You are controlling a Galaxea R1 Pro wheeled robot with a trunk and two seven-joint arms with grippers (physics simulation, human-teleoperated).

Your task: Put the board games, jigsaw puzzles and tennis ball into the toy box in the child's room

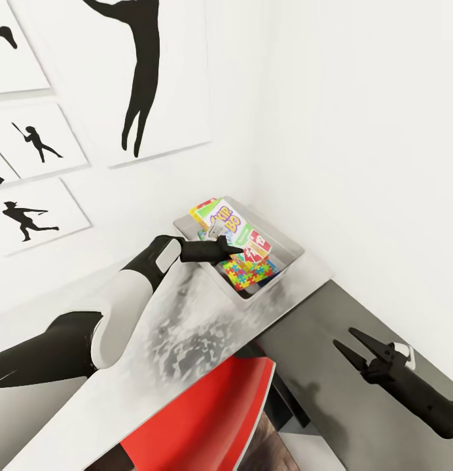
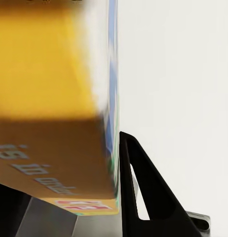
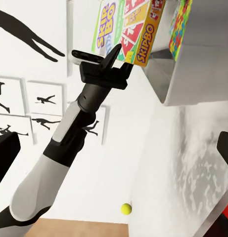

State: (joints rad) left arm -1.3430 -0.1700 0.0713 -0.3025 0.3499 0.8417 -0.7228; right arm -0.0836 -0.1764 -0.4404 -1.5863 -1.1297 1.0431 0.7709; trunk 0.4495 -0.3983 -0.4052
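The grey toy box (image 1: 287, 243) sits on the table (image 1: 187, 340) in the corner of the child's room. A SKIP-BO board game (image 1: 228, 222) stands tilted up inside it, over a jigsaw puzzle (image 1: 247, 273) that lies in the bin. My left gripper (image 1: 232, 248) reaches into the bin and is shut on the game's edge. Up close, one black finger (image 2: 143, 197) lies against the box's blue, white and green face. The right wrist view shows the same box (image 3: 136, 34) and the tennis ball (image 3: 125, 209) low by the wall. My right gripper (image 1: 344, 338) hangs open, off the table's right end.
A red chair (image 1: 213, 418) is tucked under the table's near edge. Black baseball-player silhouette pictures (image 1: 36, 216) hang on the wall to the left. White walls close in behind and to the right of the bin. The dark floor (image 1: 331, 392) lies to the right of the table.
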